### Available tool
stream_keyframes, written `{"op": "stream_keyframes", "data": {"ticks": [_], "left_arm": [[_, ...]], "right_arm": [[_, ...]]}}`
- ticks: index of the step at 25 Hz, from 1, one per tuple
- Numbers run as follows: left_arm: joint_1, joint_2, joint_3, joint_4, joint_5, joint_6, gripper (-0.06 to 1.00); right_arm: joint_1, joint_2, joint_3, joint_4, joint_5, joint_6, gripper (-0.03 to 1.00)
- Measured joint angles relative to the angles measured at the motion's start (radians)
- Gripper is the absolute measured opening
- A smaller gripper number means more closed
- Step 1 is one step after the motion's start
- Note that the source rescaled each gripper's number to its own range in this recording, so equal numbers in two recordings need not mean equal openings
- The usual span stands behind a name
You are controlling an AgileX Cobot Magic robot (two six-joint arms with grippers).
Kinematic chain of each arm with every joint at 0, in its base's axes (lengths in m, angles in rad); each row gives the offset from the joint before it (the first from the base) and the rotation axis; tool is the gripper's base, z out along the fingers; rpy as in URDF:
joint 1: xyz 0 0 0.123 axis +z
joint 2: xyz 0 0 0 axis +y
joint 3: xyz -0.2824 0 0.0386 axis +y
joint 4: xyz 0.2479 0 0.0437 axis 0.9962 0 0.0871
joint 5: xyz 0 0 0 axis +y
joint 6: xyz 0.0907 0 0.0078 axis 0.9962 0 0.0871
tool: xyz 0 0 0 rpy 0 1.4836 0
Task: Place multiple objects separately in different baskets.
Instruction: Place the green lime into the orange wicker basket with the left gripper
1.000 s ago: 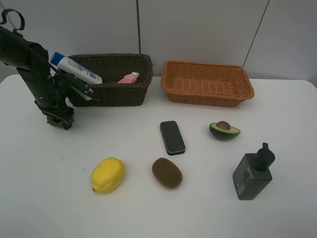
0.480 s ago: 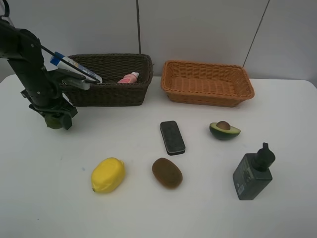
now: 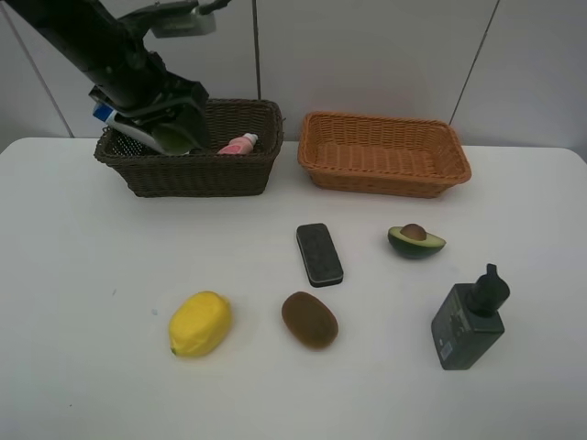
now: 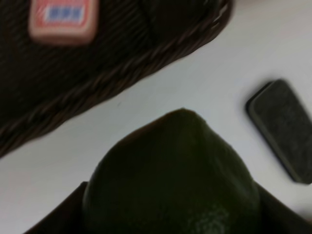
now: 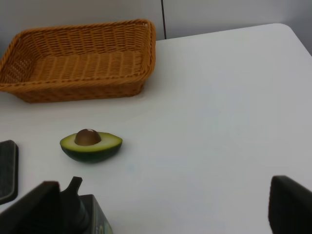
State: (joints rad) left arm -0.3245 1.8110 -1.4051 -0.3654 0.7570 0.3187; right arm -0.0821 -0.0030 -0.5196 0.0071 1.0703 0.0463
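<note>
My left gripper (image 3: 171, 131) is shut on the green fruit (image 3: 176, 138) (image 4: 171, 181) and holds it over the left part of the dark brown basket (image 3: 197, 174). In that basket lie the blue-capped white bottle (image 3: 112, 120), partly hidden by the arm, and the pink bottle (image 3: 238, 144) (image 4: 62, 19). The orange-tan basket (image 3: 383, 170) (image 5: 73, 87) holds nothing. On the table lie the black block (image 3: 319, 254), halved avocado (image 3: 415, 240) (image 5: 91, 145), lemon (image 3: 199, 323), kiwi (image 3: 309, 319) and grey pump bottle (image 3: 470, 321). My right gripper (image 5: 163, 195) is open off to the side.
The white table (image 3: 83, 275) ends at a grey wall behind both baskets. In the left wrist view the black block (image 4: 282, 129) lies beyond the dark basket's rim (image 4: 122, 83). The right arm does not show in the exterior high view.
The left arm has risen from the table left of the dark basket and swung right and back, carrying the green fruit over that basket. Nothing else moved.
</note>
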Motion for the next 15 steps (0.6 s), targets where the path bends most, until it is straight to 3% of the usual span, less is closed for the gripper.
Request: {"op": "stream_keyframes", "data": {"ticks": [7, 15], "left_arm": [[-0.181, 0.269, -0.446, -0.012, -0.054, -0.09, 0.55], [-0.253, 0.726, -0.953, 0.009, -0.094, -0.095, 0.55]], "right_arm": [[0.0, 0.0, 0.0, 0.0, 0.0, 0.0, 1.0], [0.0, 0.0, 0.0, 0.0, 0.0, 0.0, 1.0]]}}
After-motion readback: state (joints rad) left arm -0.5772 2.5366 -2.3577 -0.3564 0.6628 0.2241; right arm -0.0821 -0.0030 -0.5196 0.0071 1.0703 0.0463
